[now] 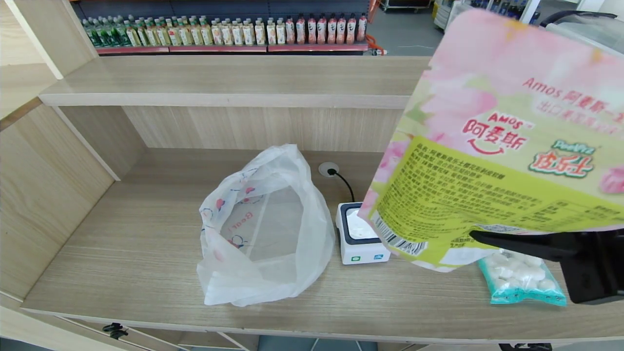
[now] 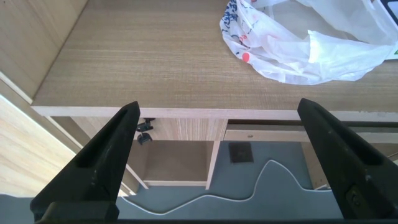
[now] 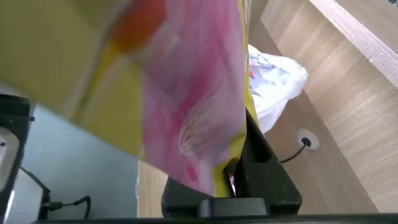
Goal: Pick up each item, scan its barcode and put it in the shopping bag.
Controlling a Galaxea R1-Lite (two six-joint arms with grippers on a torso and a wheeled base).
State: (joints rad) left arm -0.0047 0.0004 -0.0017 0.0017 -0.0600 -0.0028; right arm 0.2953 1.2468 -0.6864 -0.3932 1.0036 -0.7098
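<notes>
Pink pouch [image 1: 492, 146], clamped in right tool [image 1: 480, 238], overlaps scanner [image 1: 353, 243] and marshmallows [image 1: 521, 280]; left tool [image 2: 219, 109] released.

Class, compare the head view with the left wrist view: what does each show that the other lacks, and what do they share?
Head view: the teal snack bag and the right claw shut on the pink-and-yellow pouch. Left wrist view: the open left claw. Both: the shopping bag and the scanner on the counter, and the cupboard under it.
</notes>
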